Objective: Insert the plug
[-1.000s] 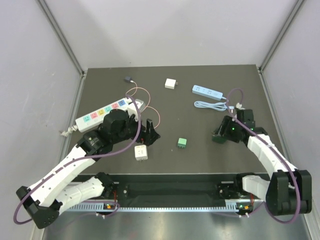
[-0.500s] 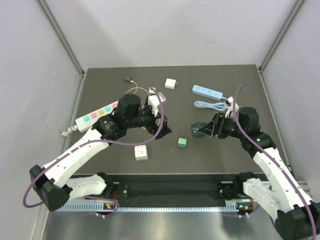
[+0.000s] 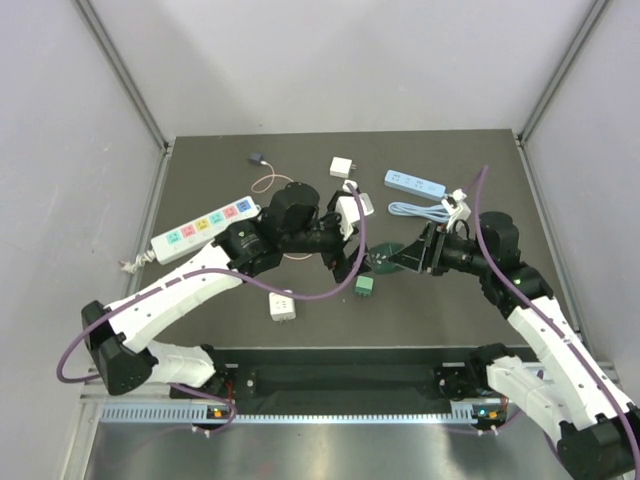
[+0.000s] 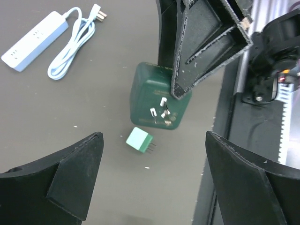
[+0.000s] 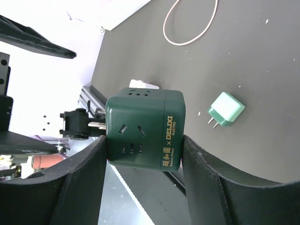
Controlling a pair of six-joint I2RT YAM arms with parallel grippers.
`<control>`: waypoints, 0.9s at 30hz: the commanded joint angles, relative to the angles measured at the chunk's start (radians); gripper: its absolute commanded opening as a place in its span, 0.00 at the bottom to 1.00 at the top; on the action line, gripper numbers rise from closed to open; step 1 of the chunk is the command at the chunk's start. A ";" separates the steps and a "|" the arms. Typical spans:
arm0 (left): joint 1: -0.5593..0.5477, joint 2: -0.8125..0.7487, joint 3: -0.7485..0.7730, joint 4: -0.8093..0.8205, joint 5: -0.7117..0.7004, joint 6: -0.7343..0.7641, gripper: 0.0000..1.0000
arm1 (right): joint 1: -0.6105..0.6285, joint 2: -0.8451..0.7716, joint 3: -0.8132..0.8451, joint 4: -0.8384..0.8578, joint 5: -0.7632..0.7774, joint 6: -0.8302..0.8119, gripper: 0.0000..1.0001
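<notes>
R pincer (image 5: 143,140) clamped on dark green cube adapter (image 5: 140,124), held up off table (image 3: 420,305) near centre; socket faces toward R wrist cam, metal prongs (image 4: 161,111) toward L wrist cam; L pincer (image 3: 350,255) jaws wide apart, gripping nothing, just beside cube on its left; small light-green plug (image 3: 364,287) lies on table beneath them; blue power strip (image 3: 415,183) w/ coiled cord further back; white multi-socket strip (image 3: 205,225) at left.
</notes>
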 commanded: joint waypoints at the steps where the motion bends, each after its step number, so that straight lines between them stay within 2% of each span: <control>1: -0.029 0.033 0.061 -0.017 -0.089 0.063 0.94 | 0.015 -0.008 0.068 0.077 -0.031 0.024 0.39; 16: -0.064 0.148 0.110 -0.002 -0.140 0.110 0.89 | 0.028 0.058 0.091 0.130 -0.068 0.077 0.39; 23: -0.069 0.184 0.105 0.010 -0.175 0.124 0.81 | 0.034 0.066 0.099 0.146 -0.065 0.104 0.38; 26: -0.070 0.188 0.105 0.030 -0.167 0.121 0.74 | 0.037 0.057 0.097 0.152 -0.066 0.114 0.38; 27: -0.070 0.190 0.105 0.033 -0.160 0.121 0.68 | 0.038 0.054 0.096 0.155 -0.068 0.120 0.38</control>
